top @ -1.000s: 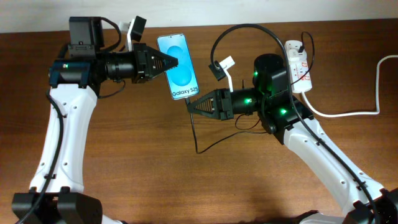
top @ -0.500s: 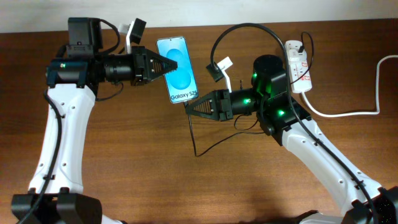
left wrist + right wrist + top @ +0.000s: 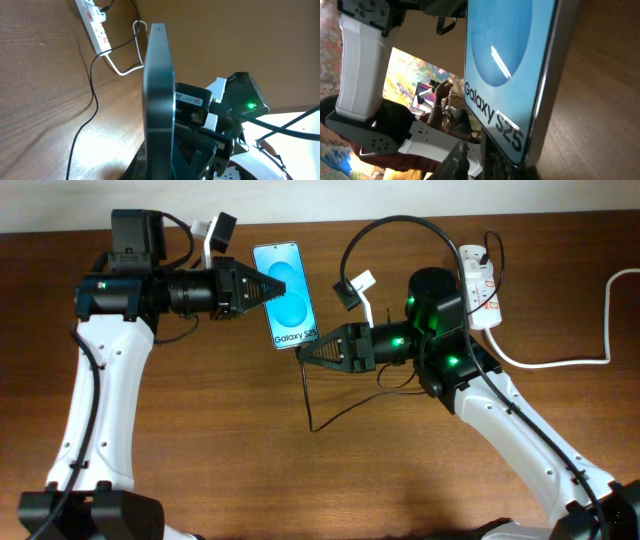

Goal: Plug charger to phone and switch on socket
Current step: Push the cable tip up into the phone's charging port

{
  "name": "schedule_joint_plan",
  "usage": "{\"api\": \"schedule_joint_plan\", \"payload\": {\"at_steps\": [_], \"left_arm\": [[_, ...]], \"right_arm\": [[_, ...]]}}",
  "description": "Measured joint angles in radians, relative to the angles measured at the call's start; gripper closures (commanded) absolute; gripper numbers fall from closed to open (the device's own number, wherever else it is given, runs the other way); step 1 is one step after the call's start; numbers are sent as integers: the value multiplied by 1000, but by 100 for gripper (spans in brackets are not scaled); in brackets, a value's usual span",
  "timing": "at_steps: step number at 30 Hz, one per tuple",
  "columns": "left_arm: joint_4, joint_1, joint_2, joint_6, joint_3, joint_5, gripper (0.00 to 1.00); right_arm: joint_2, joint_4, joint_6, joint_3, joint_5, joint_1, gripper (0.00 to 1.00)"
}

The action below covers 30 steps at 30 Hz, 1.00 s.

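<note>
The phone (image 3: 286, 292), cyan screen with a white "Galaxy S25" strip, is held above the table by my left gripper (image 3: 266, 285), which is shut on its left edge. In the left wrist view the phone (image 3: 159, 95) shows edge-on between the fingers (image 3: 167, 167). My right gripper (image 3: 303, 352) is opening slightly around the plug end of the charger, a thin black cable (image 3: 310, 400), right at the phone's lower end. The right wrist view shows the phone screen (image 3: 505, 60) close up just above the jaws (image 3: 490, 160); the plug tip itself is hidden. The socket (image 3: 480, 285) lies at the back right.
The thick white cord (image 3: 560, 362) runs from the socket to the right edge. The black cable loops high behind the right arm (image 3: 400, 222) and trails over the table in front. The left wrist view shows the socket (image 3: 95, 22) and the cable (image 3: 92, 90).
The phone has tilted slightly, its lower end now nearer the right gripper's tip. The right gripper has edged a little left with the cable. The arms hardly moved otherwise.
</note>
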Motion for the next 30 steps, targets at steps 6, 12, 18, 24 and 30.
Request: {"api": "schedule_joint_plan", "payload": {"at_steps": [6,12,18,24,30], "left_arm": [[20,-2,0,-4,-2,-1,100],[58,-14,0,-45,-3,24,100],[63,-14,0,-45,-4,18,100],[77,-14,0,-45,-5,11,100],[83,-12,0,-64,-5,20,100]], "right_arm": [[0,5,0,0,-7,-3,64],[0,-64,-3,5,41,-9,72],[0,-63,-3,8,33,-4,81],[0,-48,3,11,4,-3,96],[0,-5,48,11,-3,-3,95]]}}
